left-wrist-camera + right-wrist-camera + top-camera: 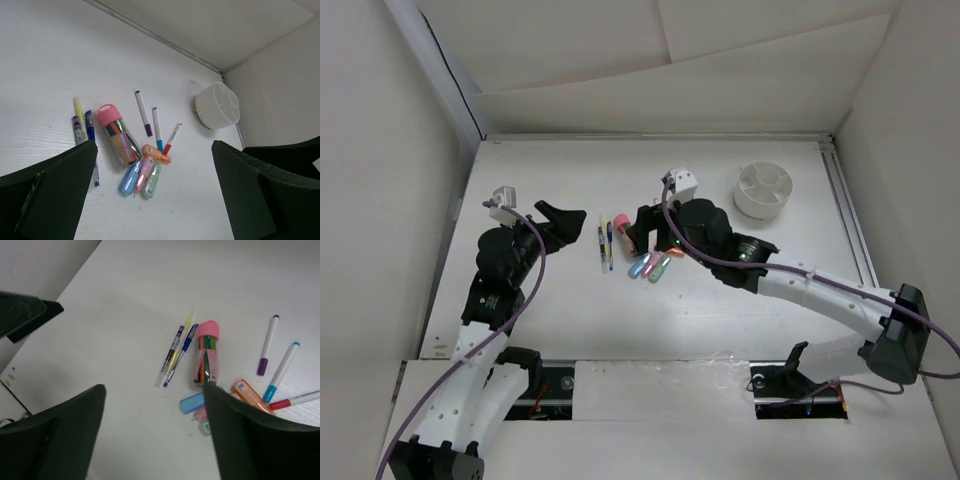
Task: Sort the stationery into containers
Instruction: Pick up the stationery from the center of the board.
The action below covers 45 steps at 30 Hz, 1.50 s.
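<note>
Okay, the white cup (763, 190) stood upright near the table's (560, 330) far right corner, at 2 o'clock from the stationery pile and well apart from it. Its inner dividers split it into compartments, and only bare white walls and floor showed inside.

A clear tube (120, 135) with a pink cap lay flat mid-table with several coloured pens packed inside. In the top view its cap end pointed to 11 o'clock. Just at its 9 o'clock lay the yellow pen (79, 111) and the blue pen (91, 129), side by side and touching.

At the tube's 5 o'clock end the blue marker (129, 179), pink marker (143, 174) and green marker (151, 181) lay bunched together. The orange marker (156, 154) lay across their tops.

In the left wrist view three thin felt-tips (157, 129) with purple, blue and red caps fanned out at 3 o'clock of the tube. All of this stationery sat on the table, outside the cup.

The left gripper (563, 218) was released, jaws spread wide, at 9 o'clock of the pens and holding nothing. The right gripper (154, 389) was also released and empty, over the pile's 3 o'clock side.
</note>
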Each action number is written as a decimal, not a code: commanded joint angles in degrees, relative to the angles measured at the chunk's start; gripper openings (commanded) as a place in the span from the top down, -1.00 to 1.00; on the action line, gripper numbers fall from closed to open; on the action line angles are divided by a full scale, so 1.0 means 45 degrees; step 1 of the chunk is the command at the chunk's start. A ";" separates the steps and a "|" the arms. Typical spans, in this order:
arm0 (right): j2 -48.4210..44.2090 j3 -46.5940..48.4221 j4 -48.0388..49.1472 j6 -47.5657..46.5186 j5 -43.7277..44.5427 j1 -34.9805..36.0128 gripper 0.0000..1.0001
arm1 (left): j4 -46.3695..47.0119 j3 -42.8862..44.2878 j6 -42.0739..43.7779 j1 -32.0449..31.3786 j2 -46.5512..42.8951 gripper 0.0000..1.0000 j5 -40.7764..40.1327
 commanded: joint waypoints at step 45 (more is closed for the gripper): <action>1.3991 1.3730 -0.7201 -0.1188 -0.4081 -0.3355 -0.49 | -0.0930 -0.1006 0.0066 0.0083 -0.1798 0.10 -0.0447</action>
